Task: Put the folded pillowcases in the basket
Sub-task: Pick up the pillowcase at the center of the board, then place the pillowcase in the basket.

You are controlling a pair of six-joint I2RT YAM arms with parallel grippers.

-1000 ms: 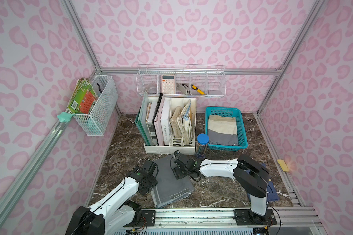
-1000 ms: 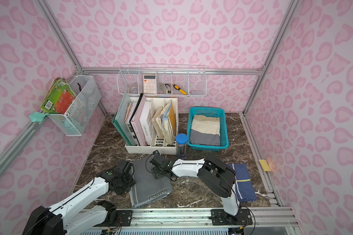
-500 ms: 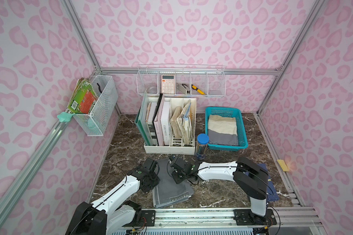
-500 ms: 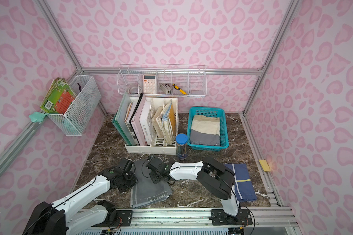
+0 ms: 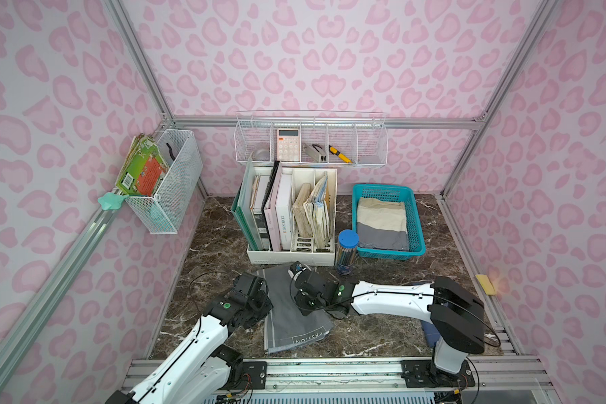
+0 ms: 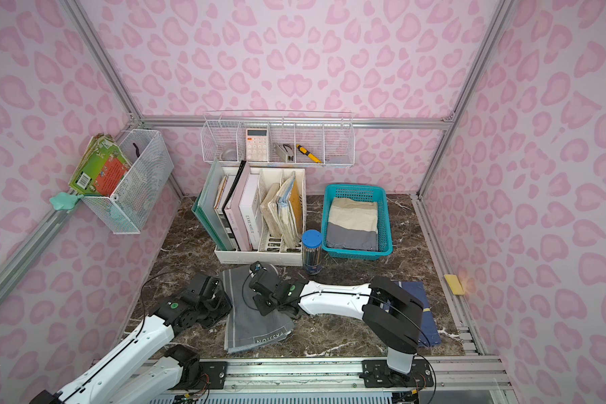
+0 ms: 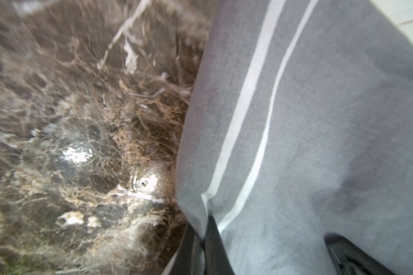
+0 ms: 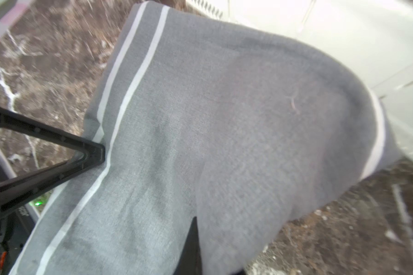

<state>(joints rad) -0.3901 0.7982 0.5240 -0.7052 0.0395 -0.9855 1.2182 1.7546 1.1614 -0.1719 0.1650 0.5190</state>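
Currently: folded pillowcase [image 5: 294, 327], just being lifted off the table [image 5: 217, 245], well apart from the basket [image 5: 389, 253]. Left gripper [image 5: 263, 302] and right gripper [image 5: 301, 307], each clamped on a side edge. Step: lift. Next, I judge: joint level carry to the basket.

The left arm [image 5: 203, 342] and right arm [image 5: 389, 297] wear glossy white moulded shells between bulky black joint housings. Thin black cables [image 5: 203, 275] loop alongside. A green dot [image 5: 226, 305] marks each black wrist block [image 5: 329, 288]. The left gripper [image 5: 261, 309] and right gripper [image 5: 301, 307] are matt black.
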